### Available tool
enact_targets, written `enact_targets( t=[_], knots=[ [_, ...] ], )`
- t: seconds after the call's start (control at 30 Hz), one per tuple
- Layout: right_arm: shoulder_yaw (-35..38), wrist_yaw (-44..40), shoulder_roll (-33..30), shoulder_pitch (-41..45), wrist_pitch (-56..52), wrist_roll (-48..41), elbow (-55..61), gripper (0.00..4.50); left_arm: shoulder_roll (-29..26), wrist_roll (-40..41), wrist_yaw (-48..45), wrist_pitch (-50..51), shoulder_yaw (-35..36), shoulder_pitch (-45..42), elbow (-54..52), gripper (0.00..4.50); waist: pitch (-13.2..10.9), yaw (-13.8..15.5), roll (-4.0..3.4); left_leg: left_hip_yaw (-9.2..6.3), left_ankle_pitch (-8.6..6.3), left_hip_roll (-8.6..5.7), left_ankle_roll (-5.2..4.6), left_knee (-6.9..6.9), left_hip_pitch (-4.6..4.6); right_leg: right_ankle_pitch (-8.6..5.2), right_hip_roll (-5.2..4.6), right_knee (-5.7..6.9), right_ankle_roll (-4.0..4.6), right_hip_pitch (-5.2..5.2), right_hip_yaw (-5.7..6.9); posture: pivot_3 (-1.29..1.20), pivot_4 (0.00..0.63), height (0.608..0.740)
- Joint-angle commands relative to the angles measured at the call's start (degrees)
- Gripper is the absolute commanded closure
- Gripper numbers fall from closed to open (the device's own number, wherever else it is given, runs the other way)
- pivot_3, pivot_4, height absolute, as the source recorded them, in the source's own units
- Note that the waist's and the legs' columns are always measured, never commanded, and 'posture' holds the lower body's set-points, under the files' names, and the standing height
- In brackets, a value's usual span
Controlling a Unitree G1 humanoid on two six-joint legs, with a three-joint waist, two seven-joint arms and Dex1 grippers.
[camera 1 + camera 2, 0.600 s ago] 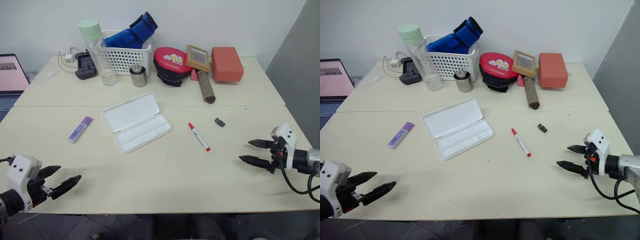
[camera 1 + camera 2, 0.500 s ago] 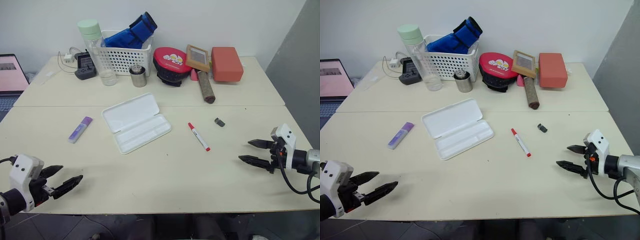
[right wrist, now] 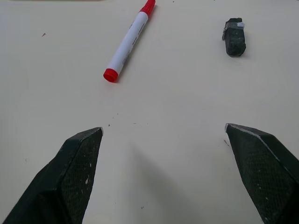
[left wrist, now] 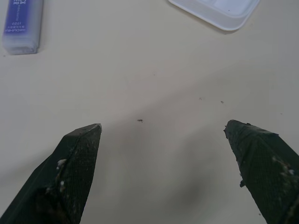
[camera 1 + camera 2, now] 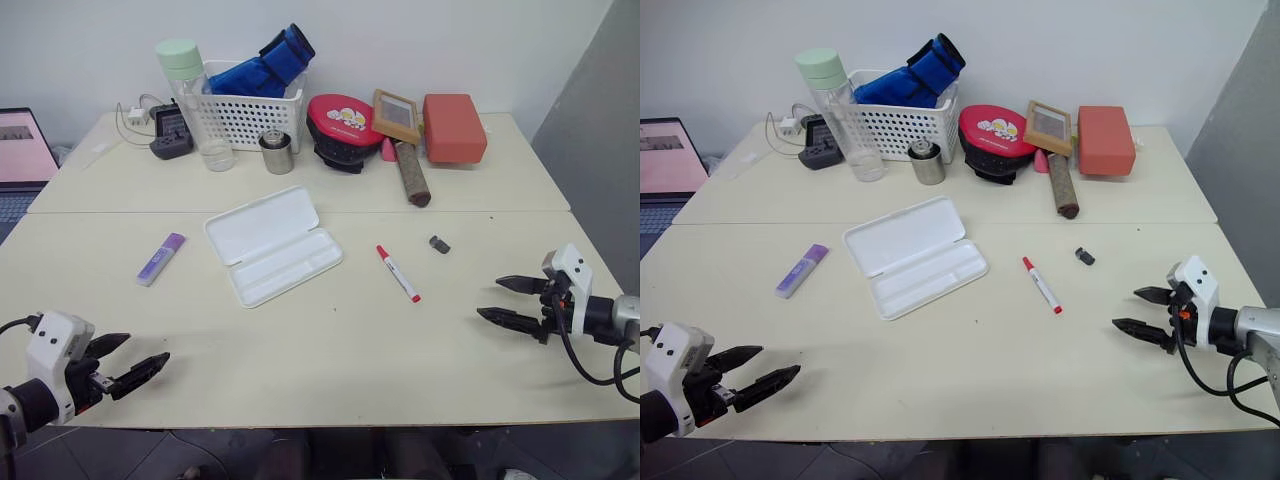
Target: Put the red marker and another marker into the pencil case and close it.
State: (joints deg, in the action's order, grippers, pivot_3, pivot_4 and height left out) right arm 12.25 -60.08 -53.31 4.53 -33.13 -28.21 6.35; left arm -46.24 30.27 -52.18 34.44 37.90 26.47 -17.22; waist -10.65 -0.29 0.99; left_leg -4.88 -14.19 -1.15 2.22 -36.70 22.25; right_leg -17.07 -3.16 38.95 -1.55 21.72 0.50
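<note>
At the near edge of the table, the left gripper (image 5: 132,371) and right gripper (image 5: 508,302) wait with fingers spread (nothing held). The red marker (image 5: 398,273) and purple marker (image 5: 160,259) lie either side of the open pencil case (image 5: 272,244). Nothing is packed yet.

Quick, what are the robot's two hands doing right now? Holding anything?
Left gripper: open, holding nothing.
Right gripper: open, holding nothing.
</note>
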Motion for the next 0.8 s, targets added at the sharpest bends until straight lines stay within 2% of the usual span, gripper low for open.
enact_targets(
  t=[0.03, 0.37, 0.57, 0.7, 0.8],
  knots=[
    [1.1, -0.7, -0.8, 0.2, 0.4, -0.2, 0.6, 0.08, 0.0, -0.1, -0.3, -0.7, 0.8, 0.7, -1.1, 0.0, 0.0, 0.0, 0.0, 0.0, 0.0, 0.0, 0.0, 0.0, 0.0, 0.0, 0.0, 0.0, 0.0, 0.0, 0.0, 0.0, 0.15, 0.74],
    [1.1, -0.9, -0.4, 0.0, 1.2, 0.3, 0.3, 0.08, -0.2, -0.6, -0.2, -1.1, 0.4, 0.8, -1.0, 0.0, 0.0, 0.0, 0.0, 0.0, 0.0, 0.0, 0.0, 0.0, 0.0, 0.0, 0.0, 0.0, 0.0, 0.0, 0.0, 0.0, 0.15, 0.74],
    [1.8, -1.7, -0.1, 0.4, 0.5, -1.5, 1.7, 0.08, -0.6, -0.2, 0.5, -0.7, -1.4, -2.0, -1.7, 0.0, 0.0, 0.0, 0.0, 0.0, 0.0, 0.0, 0.0, 0.0, 0.0, 0.0, 0.0, 0.0, 0.0, 0.0, 0.01, 0.0, 0.15, 0.74],
    [4.0, -4.8, -0.9, 2.4, -5.0, -10.3, 8.3, 0.08, 0.9, 3.8, 2.6, 3.0, -8.1, -9.4, -6.7, 0.0, 0.0, 0.1, -0.02, -0.02, 0.0, -0.01, 0.0, -0.01, 0.0, 0.0, 0.0, 0.0, 0.0, -0.01, 0.01, 0.0, 0.15, 0.74],
    [4.0, -5.0, -1.6, 4.1, -6.2, -12.6, 12.0, 0.08, 0.8, 3.0, 3.4, 3.9, -14.3, -15.1, -7.8, 0.0, 0.0, 0.1, -0.01, -0.06, 0.0, -0.03, 0.0, -0.04, 0.0, 0.03, 0.01, 0.01, -0.05, -0.03, 0.02, 0.0, 0.15, 0.74]
  ],
)
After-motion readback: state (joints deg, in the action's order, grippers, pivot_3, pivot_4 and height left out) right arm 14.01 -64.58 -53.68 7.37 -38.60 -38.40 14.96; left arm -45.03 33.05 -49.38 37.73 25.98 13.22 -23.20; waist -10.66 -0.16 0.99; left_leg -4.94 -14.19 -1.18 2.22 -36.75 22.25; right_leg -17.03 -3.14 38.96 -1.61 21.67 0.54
